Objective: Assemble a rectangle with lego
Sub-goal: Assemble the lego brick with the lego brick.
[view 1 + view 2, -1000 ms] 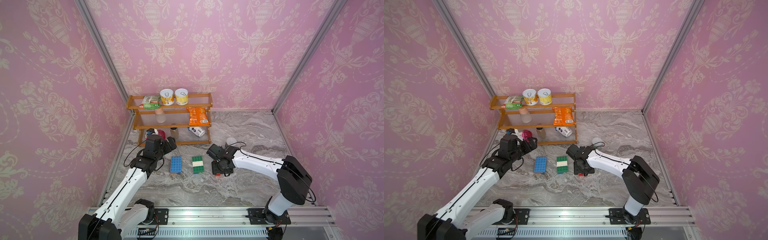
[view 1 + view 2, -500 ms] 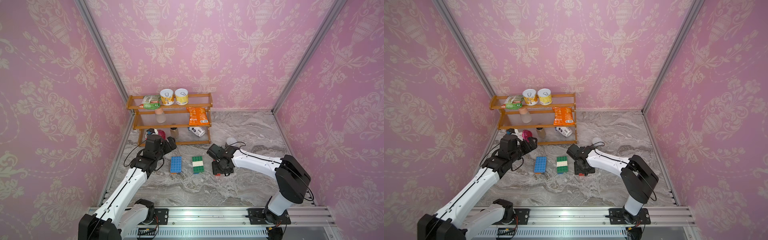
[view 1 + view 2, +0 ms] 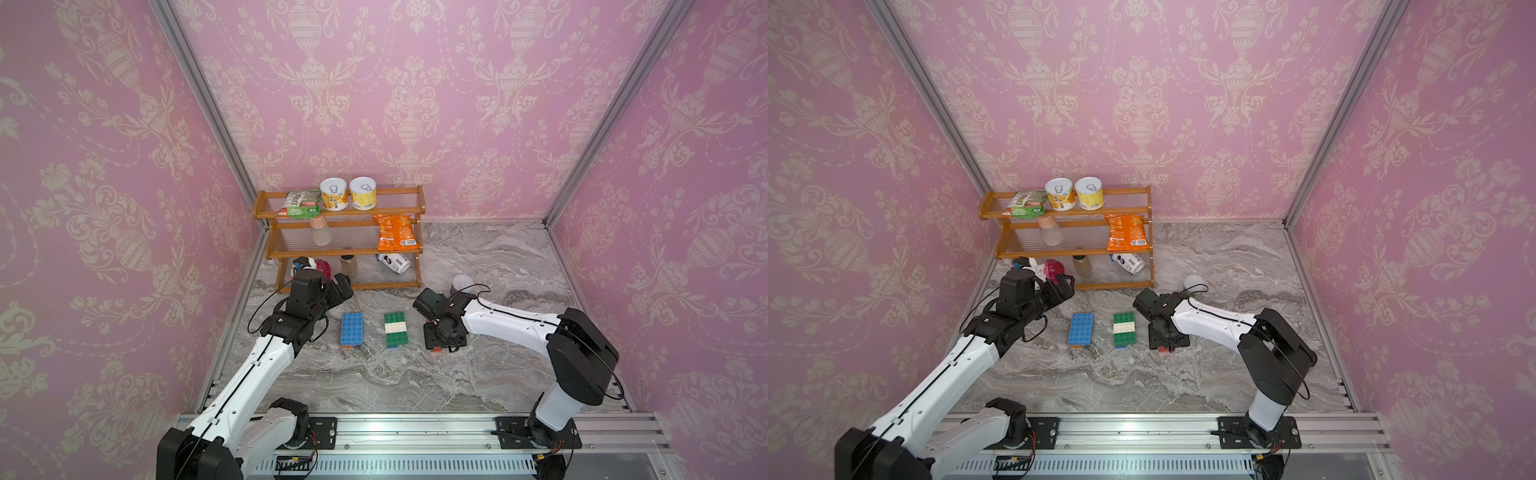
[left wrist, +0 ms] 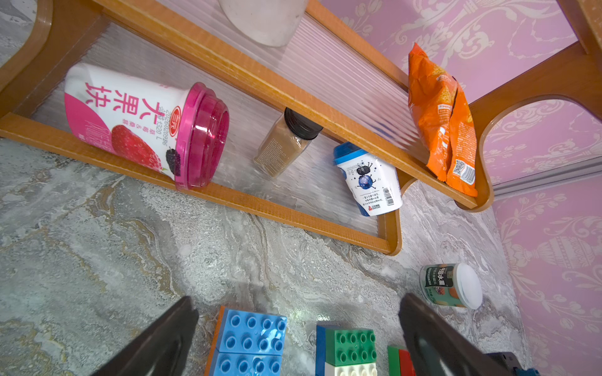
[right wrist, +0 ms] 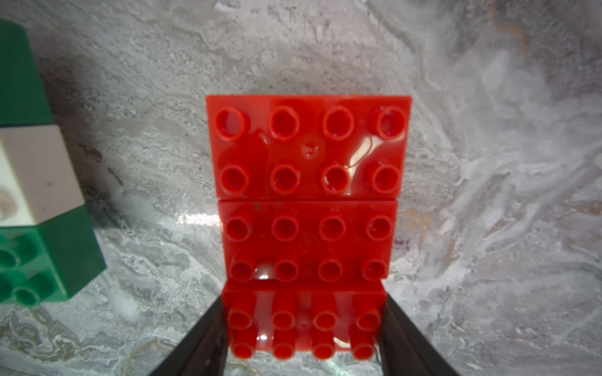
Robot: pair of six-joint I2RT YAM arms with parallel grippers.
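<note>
A grey marbled stone desk [image 3: 478, 374] fills the floor between pink wallpapered walls. At its far left stands an orange-brown wooden three-tier rack [image 3: 374, 212] carrying cans, snack bags and bottles.

The white and black left arm [image 3: 257, 365] reaches toward the rack's foot. Its left end effector [image 4: 296, 302] hangs over the desk with the jaws spread wide and nothing between them. The white and black right arm [image 3: 507, 324] stretches in from the other side. Its right end effector [image 5: 303, 325] points down at the desk, jaws at a middling width, clamped on the short ends of one red brick.

Three lego pieces lie side by side in mid-desk, none touching another. The blue studded lego slab [image 3: 352, 328], with an orange layer showing under it, lies nearest the left arm. Next comes the green, white and green lego slab [image 3: 395, 329]. Just beside that, under the right end effector, is a row of three red lego bricks [image 5: 306, 241] set long side to long side. The gripped red brick [image 5: 303, 322] is the one at the near end of the row. A small white-lidded jar [image 4: 451, 286] stands upright behind the right arm.
</note>
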